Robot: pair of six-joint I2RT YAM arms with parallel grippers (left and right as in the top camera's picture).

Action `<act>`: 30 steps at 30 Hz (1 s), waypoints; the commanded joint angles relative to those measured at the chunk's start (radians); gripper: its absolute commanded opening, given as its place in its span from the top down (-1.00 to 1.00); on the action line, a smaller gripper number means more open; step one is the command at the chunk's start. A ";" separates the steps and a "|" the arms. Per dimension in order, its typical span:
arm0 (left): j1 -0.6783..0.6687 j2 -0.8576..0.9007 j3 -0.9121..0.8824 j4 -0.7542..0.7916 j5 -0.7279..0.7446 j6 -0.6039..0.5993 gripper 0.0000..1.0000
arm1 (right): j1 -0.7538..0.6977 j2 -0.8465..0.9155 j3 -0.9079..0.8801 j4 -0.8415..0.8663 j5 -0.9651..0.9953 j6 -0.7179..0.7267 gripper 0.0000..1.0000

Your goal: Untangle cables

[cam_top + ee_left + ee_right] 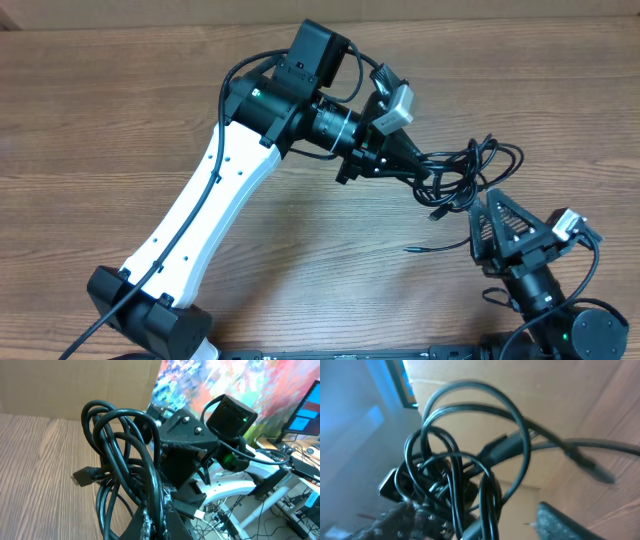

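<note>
- The cables (465,172) are 1 bunched knot of thin black cords. They are held up off the wooden table (100,150), between my 2 grippers at the right of the overhead view.
- Left gripper (418,170): pressed together and pinching the cables low in the bunch. In the left wrist view the cords rise straight out of its taped fingers (146,522).
- Right gripper (497,210): the right wrist view shows the jaws spread, 1 finger at each lower corner. The bunch sits close in front, nearer the finger at the lower left. I see no cord pinched there.
- Several big loops arch over the top of the knot. A flat plug (82,476) juts out sideways, and another plug end (437,213) dangles under the bunch.
- 1 thin loose end (420,247) hangs in the air just beside the right gripper. I cannot tell whether it runs back into the knot.
- Handling, my judgement: the bunch is light and limp, with rubbery jackets that drag on each other. The loops look as if they hold their curl. The plugs are the stiff parts and will likely snag when drawn through a loop.
- Where to take hold, my judgement: the cord just behind a free plug, or 1 outer loop alone, never the core.
- Risk: a straight pull against the left pinch could tighten the knot. Feeding a plug back out through its loop looks safer.
</note>
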 commanded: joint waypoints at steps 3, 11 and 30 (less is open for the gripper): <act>0.005 -0.025 0.008 0.009 0.131 0.045 0.92 | -0.003 -0.002 0.002 0.062 -0.034 0.127 0.03; 0.005 -0.025 0.008 0.011 0.243 0.076 0.92 | -0.003 -0.002 0.002 0.100 0.013 0.149 0.23; -0.003 -0.026 0.008 0.019 0.242 0.077 0.92 | -0.002 -0.002 0.002 0.002 0.082 0.145 0.75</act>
